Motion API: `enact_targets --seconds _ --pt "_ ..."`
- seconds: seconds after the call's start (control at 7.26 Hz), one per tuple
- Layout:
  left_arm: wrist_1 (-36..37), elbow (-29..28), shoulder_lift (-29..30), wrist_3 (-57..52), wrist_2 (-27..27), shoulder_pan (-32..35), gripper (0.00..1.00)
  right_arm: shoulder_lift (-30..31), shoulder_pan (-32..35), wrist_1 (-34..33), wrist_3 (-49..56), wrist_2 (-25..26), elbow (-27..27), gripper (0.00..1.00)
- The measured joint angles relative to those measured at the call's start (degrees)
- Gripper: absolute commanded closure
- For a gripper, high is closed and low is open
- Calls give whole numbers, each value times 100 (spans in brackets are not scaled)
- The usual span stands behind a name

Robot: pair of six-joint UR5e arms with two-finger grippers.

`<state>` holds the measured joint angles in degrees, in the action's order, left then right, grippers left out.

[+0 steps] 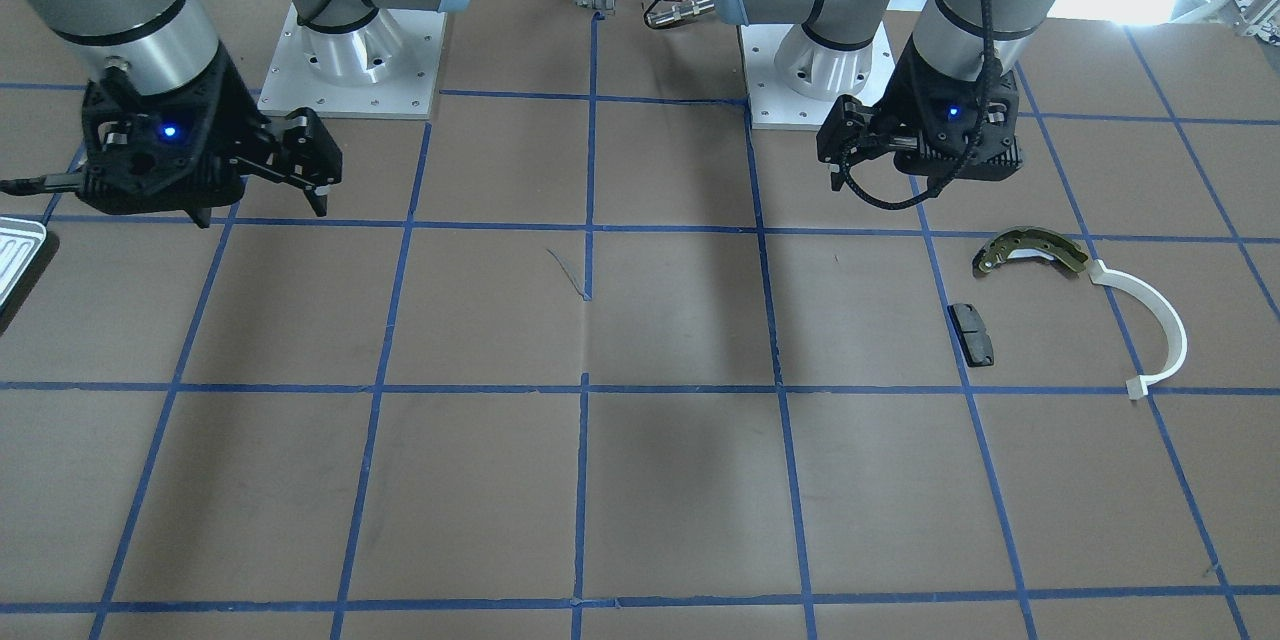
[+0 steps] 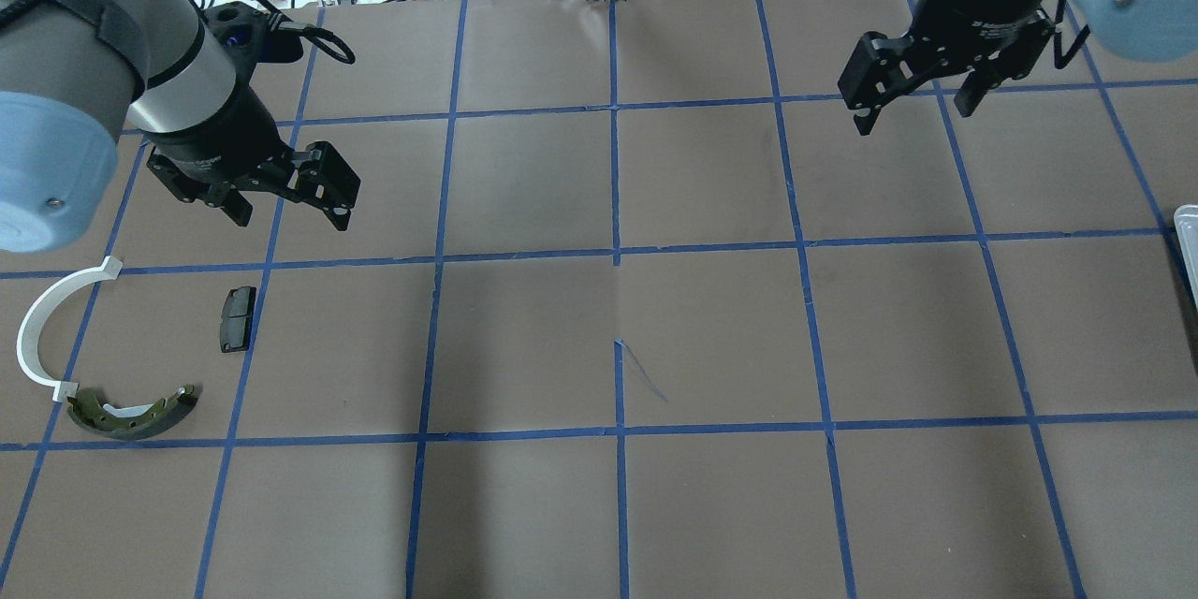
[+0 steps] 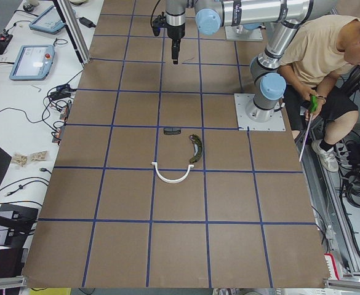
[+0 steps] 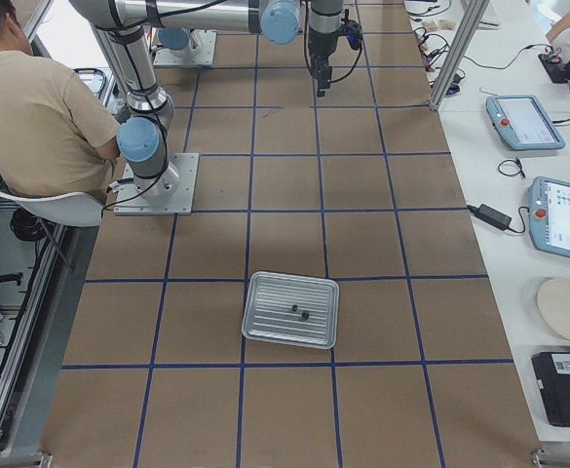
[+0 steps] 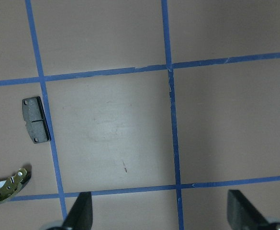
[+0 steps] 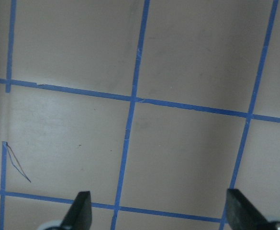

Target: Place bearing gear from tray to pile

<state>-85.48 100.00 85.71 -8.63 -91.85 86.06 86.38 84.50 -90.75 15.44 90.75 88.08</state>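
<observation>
The tray [image 4: 265, 330] is pale and silvery and lies at the table's right end; only its corner shows in the front view [image 1: 15, 255] and in the overhead view [image 2: 1187, 239]. Two small dark parts [image 4: 299, 312] lie on its floor; I cannot tell which is the bearing gear. The pile lies at the left end: a bronze shoe [image 2: 131, 412], a white arc [image 2: 37, 328] and a black pad [image 2: 237, 318]. My left gripper [image 2: 290, 215] is open and empty above the table to the right of the pad. My right gripper [image 2: 915, 112] is open and empty, well short of the tray.
Both arm bases stand on metal plates [image 1: 350, 80] at the robot's edge of the table. An operator [image 3: 327, 55] sits behind them holding a green tool. Blue tape lines grid the brown table. Tablets and cables lie on the side bench [image 4: 557, 214].
</observation>
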Motion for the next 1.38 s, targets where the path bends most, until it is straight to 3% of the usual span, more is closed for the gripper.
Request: enact_targets --seconds 0.28,0.83,1.38 --pt "17 4 7 -6 0 -1 0 -19 -1064 -106 1550 30 154 0" --pt "44 13 26 -15 6 -2 0 -241 -3081 -1100 3928 383 468 0" --pt "48 19 15 -102 0 -1 0 -1287 -3989 -2221 5455 275 644 0"
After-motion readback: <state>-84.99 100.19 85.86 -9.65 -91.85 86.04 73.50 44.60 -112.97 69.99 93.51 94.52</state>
